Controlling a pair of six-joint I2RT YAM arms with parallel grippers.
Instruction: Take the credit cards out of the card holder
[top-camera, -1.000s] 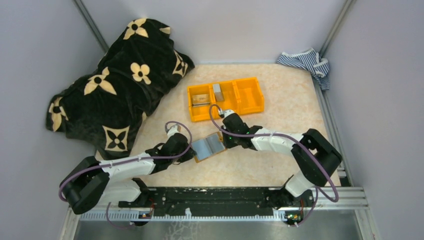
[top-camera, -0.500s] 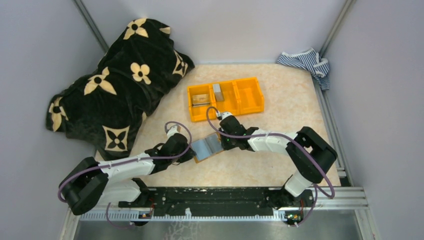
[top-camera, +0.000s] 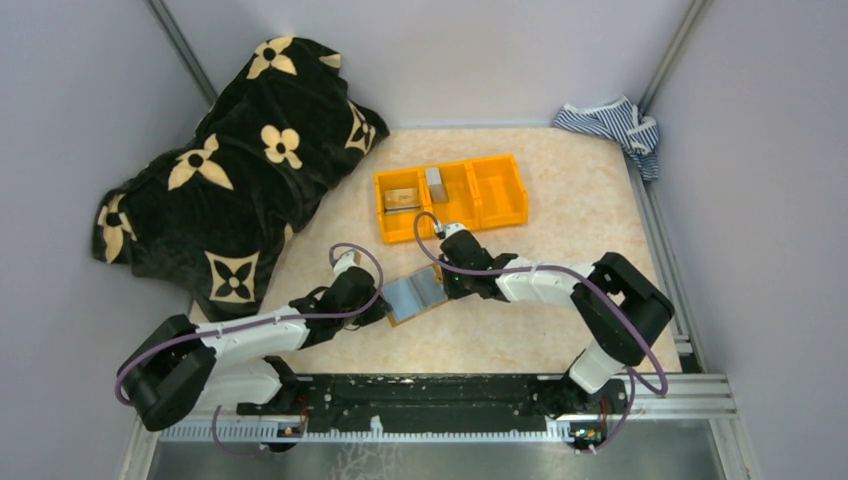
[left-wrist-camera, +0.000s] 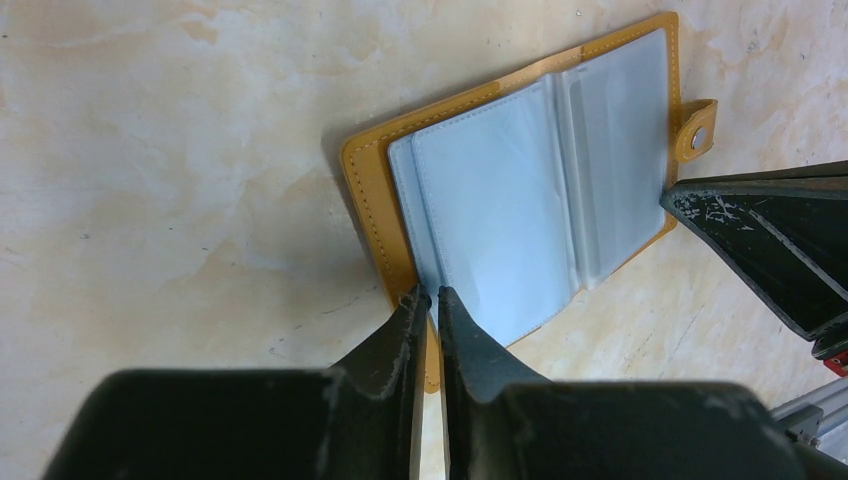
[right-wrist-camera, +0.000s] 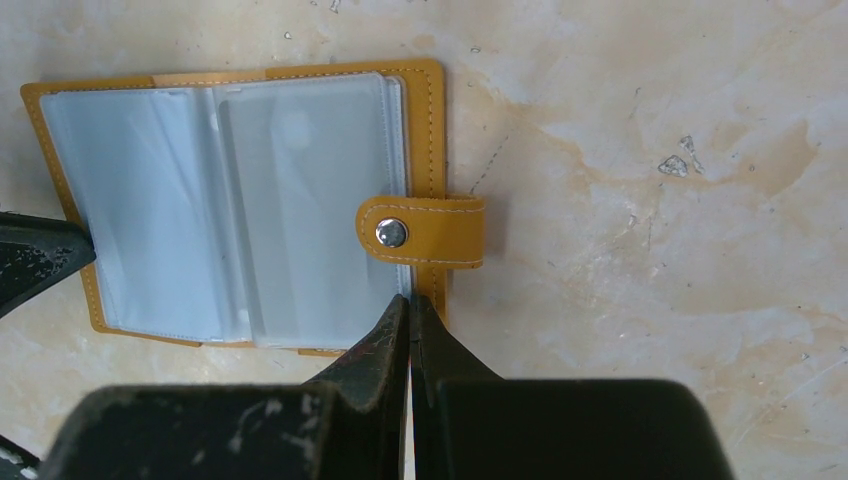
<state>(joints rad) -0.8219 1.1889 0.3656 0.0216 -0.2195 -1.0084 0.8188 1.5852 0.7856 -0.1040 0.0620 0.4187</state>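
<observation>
Card holder (top-camera: 417, 293) lies open; left gripper (left-wrist-camera: 428, 293) nearly closed, tips at its clear sleeve's edge; right gripper (right-wrist-camera: 410, 298) closed, tips against edge beside snap tab (right-wrist-camera: 425, 232)

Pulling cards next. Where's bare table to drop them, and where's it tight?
Widest bare patch: table right of the orange bin, toward the striped cloth. Also the near strip between the card holder and the black rail. Tight: at the card holder, with left tool and right tool at its edges; the blanket covers the left side.
</observation>
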